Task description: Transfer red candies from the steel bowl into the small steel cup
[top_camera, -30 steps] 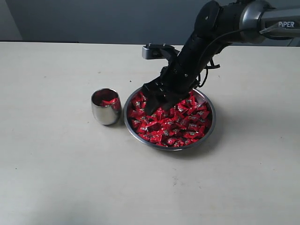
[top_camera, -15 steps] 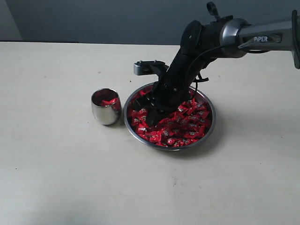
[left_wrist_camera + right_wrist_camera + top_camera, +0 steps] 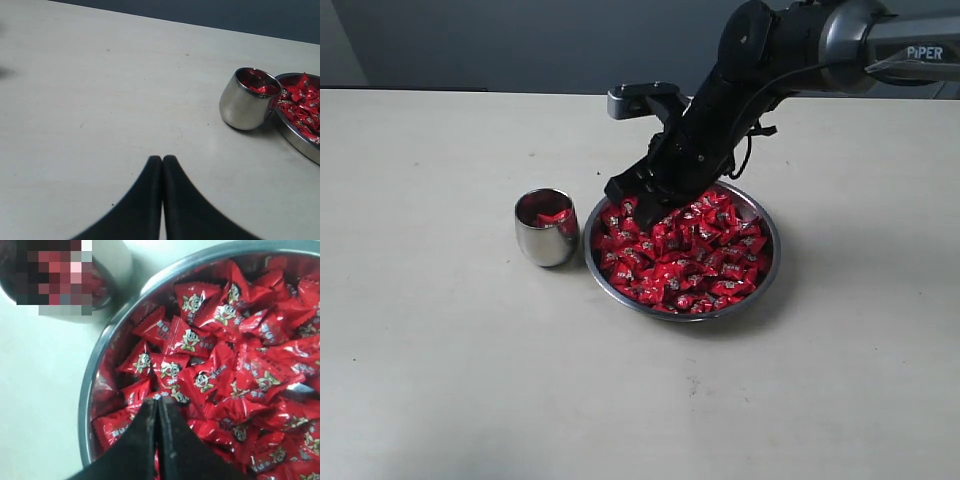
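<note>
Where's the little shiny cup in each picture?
Exterior view: the small rounded steel cup stands left of the wide steel bowl of red candies.
Left wrist view: cup beside the bowl's rim.
Right wrist view: cup partly blurred, just outside the rim.
Shared landmark: the bowl.

The red candies (image 3: 685, 262) wear glossy, crinkled wrappers that catch the light. The steel bowl (image 3: 777, 252) is shiny metal, and the small steel cup (image 3: 546, 246) is polished to a mirror. The worktop (image 3: 470, 380) is pale, matt and smooth. My left tool (image 3: 162, 159) and right tool (image 3: 157, 400) look matt black.
</note>
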